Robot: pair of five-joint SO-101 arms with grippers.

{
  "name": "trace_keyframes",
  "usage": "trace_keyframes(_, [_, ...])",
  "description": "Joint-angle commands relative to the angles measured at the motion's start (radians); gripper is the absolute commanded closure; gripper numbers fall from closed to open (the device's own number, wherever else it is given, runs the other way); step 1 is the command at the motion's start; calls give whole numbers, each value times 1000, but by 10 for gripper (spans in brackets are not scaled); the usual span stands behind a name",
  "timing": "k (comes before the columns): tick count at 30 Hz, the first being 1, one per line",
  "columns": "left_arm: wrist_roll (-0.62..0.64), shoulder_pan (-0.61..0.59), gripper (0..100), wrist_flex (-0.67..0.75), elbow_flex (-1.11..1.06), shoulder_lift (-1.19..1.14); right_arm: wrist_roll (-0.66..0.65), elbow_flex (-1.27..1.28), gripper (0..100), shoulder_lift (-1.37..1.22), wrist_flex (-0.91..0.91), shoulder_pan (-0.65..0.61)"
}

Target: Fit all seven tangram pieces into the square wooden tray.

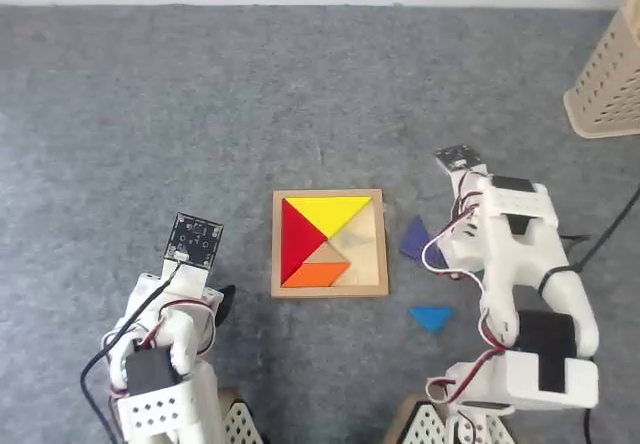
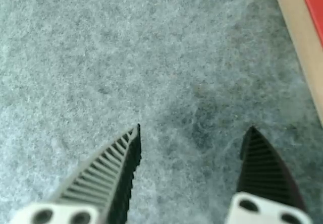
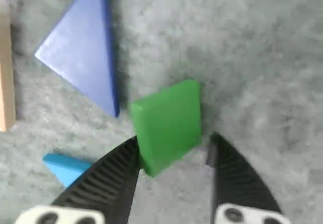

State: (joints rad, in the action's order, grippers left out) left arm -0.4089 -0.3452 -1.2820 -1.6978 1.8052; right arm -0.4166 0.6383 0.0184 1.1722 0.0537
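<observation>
At table centre in the high view, the square wooden tray [image 1: 330, 292] is partly filled. We count three pieces seated: the yellow triangle [image 1: 327, 212] at 12 o'clock inside it, the red triangle [image 1: 297, 241] at 9 o'clock, and the smaller orange triangle [image 1: 315, 275] at 6 to 7 o'clock. A pale tan patch above the orange one may be a fourth piece or bare tray floor; we cannot tell. The tray's 3 o'clock side is unfilled.

Outside, on the grey mat [image 1: 200, 114]:
- dark blue triangle [image 1: 414, 239], just beside the tray at 3 o'clock
- light blue triangle [image 1: 431, 317], at 4 to 5 o'clock
- green piece [image 3: 169, 118], near the dark blue one

We judge the task roughly half done.

Right gripper [image 3: 174, 138]: its fingers are apart and straddle the green piece. One finger touches the piece's edge and the other sits just clear, so it is not yet clamped.

Left gripper [image 2: 194, 129]: spread wide, holding nothing, over bare mat at 8 o'clock of the tray, near its rim.
</observation>
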Motion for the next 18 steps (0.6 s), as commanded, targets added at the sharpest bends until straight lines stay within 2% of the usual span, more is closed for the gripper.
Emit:
trace_keyframes(1, [6,3,701,-2,13,17,-25,-66,711,-2,48,21])
trace_keyframes(11, [6,3,701,-2,13,17,-18,-69,705,8,94,-77])
trace_keyframes(18, [6,3,701,-2,13,17,-9,-61,705,65,67,-74])
